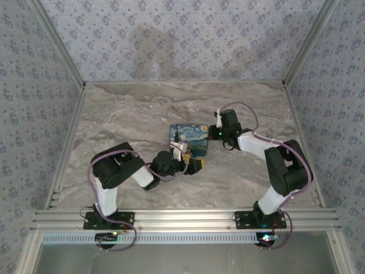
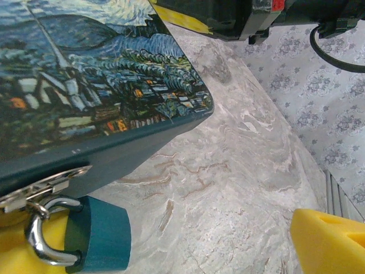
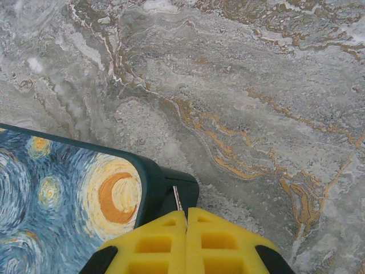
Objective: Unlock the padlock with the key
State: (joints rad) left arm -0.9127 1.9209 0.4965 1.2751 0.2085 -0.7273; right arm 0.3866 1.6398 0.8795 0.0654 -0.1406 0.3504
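Observation:
A teal padlock [image 2: 100, 234] hangs by its silver shackle [image 2: 39, 240] from the hasp [image 2: 43, 185] of a box printed with a starry night painting [image 2: 85, 85]. My left gripper [image 2: 177, 248] is open. Its left yellow finger [image 2: 11, 251] lies just behind the shackle, and its right finger [image 2: 331, 240] is far off to the right. My right gripper [image 3: 186, 220] is shut on the key [image 3: 177, 200], a thin metal edge sticking out between the pads. It sits by the box's dark teal corner [image 3: 171, 185]. From above, both grippers [image 1: 193, 163] [image 1: 217, 135] flank the box [image 1: 188, 138].
The marble tabletop [image 1: 131, 108] has patterned walls on three sides and aluminium frame rails [image 1: 182, 217] at the near edge. Open surface lies behind the box and to the left. The right arm's black wrist [image 2: 228, 17] hangs just beside the box's right end.

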